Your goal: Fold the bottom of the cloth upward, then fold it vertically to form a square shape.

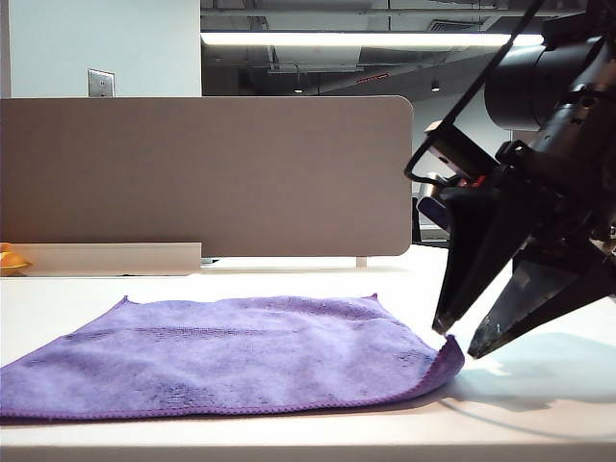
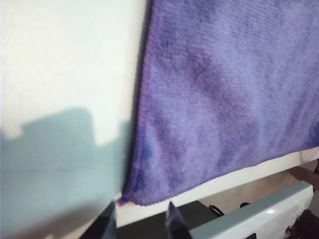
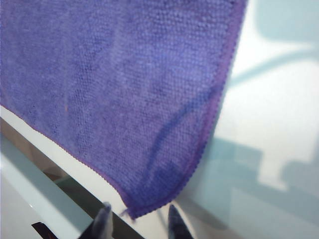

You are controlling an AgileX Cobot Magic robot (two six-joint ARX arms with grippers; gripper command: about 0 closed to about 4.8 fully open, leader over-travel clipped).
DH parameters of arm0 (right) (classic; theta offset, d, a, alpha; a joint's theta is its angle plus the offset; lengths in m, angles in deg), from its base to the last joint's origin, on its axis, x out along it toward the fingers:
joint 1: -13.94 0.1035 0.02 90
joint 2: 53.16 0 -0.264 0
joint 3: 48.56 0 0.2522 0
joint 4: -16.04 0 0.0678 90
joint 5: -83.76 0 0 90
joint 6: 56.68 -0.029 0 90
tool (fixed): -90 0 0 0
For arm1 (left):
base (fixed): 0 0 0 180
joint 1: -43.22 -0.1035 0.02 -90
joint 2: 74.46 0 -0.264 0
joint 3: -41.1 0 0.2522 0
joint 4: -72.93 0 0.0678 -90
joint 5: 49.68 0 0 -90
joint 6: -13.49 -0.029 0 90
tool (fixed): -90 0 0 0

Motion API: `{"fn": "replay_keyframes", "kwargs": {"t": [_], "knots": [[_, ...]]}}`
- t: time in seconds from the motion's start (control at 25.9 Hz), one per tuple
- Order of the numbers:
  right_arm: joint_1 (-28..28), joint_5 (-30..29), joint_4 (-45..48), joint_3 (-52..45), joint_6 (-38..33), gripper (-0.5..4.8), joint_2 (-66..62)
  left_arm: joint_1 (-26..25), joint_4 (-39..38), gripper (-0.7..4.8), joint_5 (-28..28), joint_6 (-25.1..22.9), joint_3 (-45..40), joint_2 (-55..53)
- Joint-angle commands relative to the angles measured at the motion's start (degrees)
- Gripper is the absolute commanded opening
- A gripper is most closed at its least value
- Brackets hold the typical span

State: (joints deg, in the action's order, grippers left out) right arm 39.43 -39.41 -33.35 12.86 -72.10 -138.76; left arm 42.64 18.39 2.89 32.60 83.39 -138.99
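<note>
While the white surface (image 1: 289, 279) filled the lower half of the exterior frame, a grey partition (image 1: 202, 173) stood across the middle behind it, with a pale strip at its foot on the left and a small orange thing (image 1: 12, 260) at the far left edge.

Across the lower left and centre of that frame lay the cloth (image 1: 231, 356), spread flat on the surface, its stitched hem running along the near edge. Its near right corner curled up slightly, at the lower right of centre.

At the right of the exterior frame a black arm came down from the upper right corner. Its right end effector (image 1: 457, 342) pointed down and left, the two dark fingers standing apart, their tips just beside the raised corner of the cloth. Whether they touched it could not be told from there.

From the right wrist camera the cloth (image 3: 119, 89) filled the upper left, one corner pointing toward the bottom centre, where the right end effector (image 3: 137, 219) showed two finger tips set apart, the corner lying between them, not clamped.

From the left wrist camera the cloth (image 2: 229, 94) took the upper right, with bare surface at left under a grey shadow. The left end effector (image 2: 140, 221) sat at the bottom centre, fingers apart, a cloth corner just above the gap, nothing gripped.
</note>
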Motion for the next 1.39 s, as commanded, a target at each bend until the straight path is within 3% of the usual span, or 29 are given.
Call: {"fn": "replay_keyframes", "kwargs": {"t": [0.04, 0.19, 0.31, 0.58, 0.89, 1.12, 1.23, 1.39], "knots": [[0.1, -0.4, 0.3, 0.1, -0.1, 1.49, 0.2, 0.3, 1.2, 1.29, -0.4, -0.2, 0.2, -1.5], [0.1, -0.4, 0.3, 0.1, -0.1, 1.49, 0.2, 3.9, 3.5, 1.29, -0.2, -0.2, 0.2, -4.9], [0.1, -0.4, 0.0, 0.1, -0.2, 1.49, 0.2, 7.0, 7.7, 1.29, 0.0, 2.6, 0.2, -7.0], [0.1, -0.4, -0.1, 0.1, -0.2, 1.47, 0.2, 7.4, 10.1, 1.28, 1.9, 3.8, 0.2, -7.2], [0.1, -0.4, 0.1, 0.1, -0.2, 0.48, 0.2, 7.4, 11.0, 0.79, 1.9, 3.8, 0.2, -7.3], [0.1, -0.4, 0.1, 0.1, -0.2, 0.53, 0.2, 7.4, 11.3, 0.53, 2.3, 3.8, 0.2, -7.3], [0.1, -0.5, -0.5, 0.1, -1.0, 1.11, 0.2, 7.4, 11.6, 0.52, 2.3, 3.8, 0.2, -7.3], [0.1, -0.5, -1.6, 0.1, -1.1, 1.19, 0.2, 7.4, 11.7, 0.52, 2.0, 3.8, 0.2, -7.3]]}}
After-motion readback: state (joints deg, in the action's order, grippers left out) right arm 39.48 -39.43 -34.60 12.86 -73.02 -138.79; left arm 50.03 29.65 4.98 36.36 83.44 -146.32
